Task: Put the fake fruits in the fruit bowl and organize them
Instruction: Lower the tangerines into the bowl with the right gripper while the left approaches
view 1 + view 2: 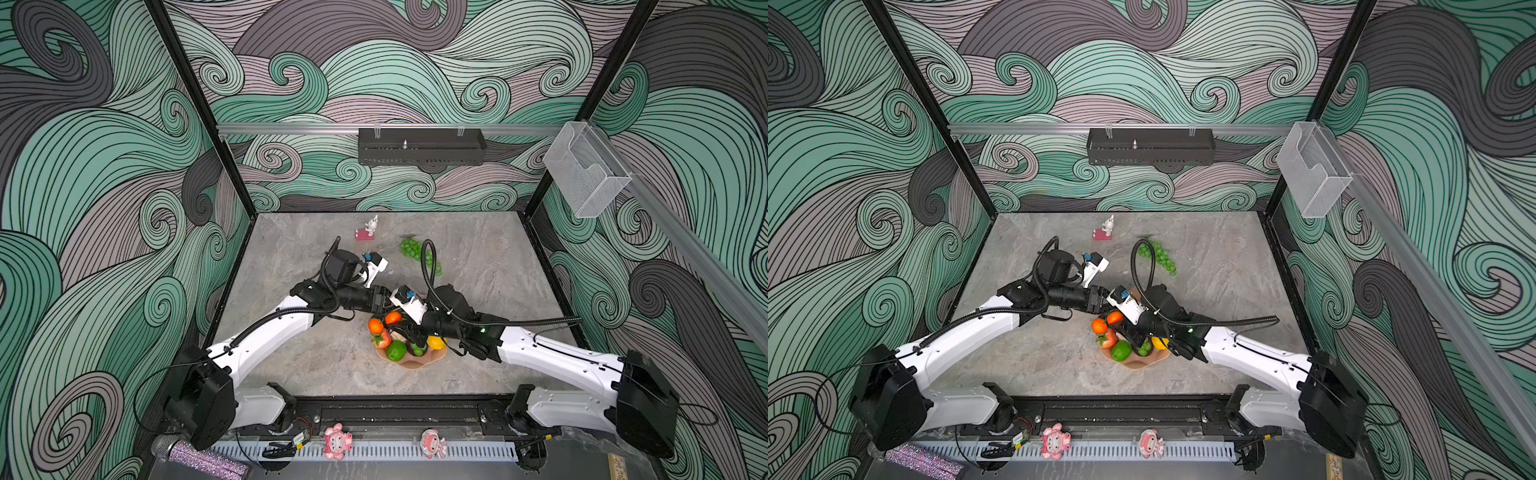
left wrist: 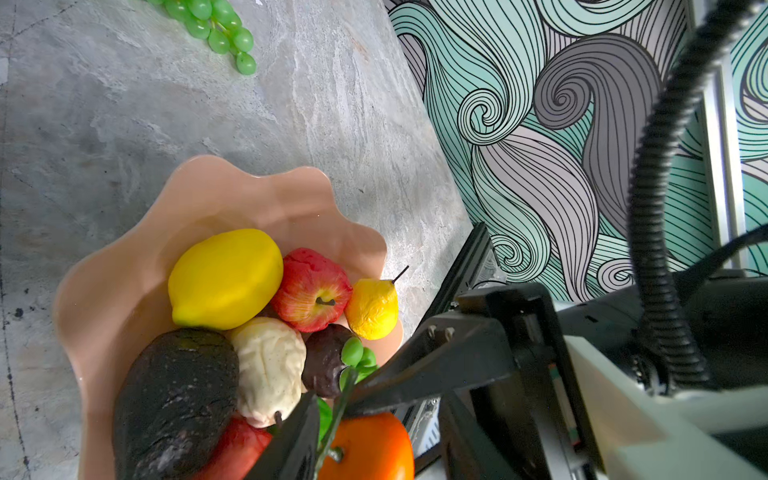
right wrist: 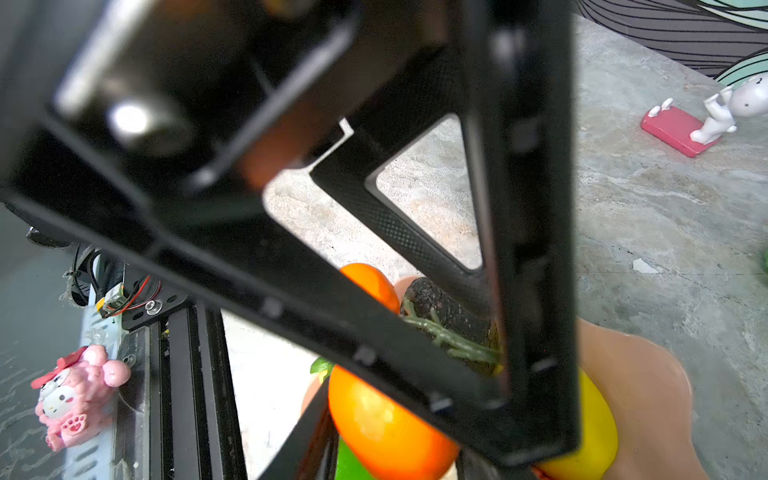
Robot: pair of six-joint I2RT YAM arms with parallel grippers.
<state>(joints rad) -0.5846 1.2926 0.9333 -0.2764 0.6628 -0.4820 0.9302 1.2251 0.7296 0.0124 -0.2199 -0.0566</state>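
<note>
The right gripper [image 3: 505,374] had its jaws pinched on what looked like a green grape stem [image 3: 457,347] over the crowded fruit bowl [image 1: 415,364]; best set low before letting go; the left gripper [image 1: 384,306] had its jaws part open over the bowl too; the grape bunch [image 1: 411,248] lay well apart on the tabletop [image 1: 311,365].

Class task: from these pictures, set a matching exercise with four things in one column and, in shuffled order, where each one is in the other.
Things:
1. grape bunch
2. large lemon
3. rabbit figurine
4. clear basket

Places:
a. fixed to the wall rail
b. inside the fruit bowl
c. standing on a red base
d. lying on the bare table

Pairs: 1-d, 2-b, 3-c, 4-a.
</note>
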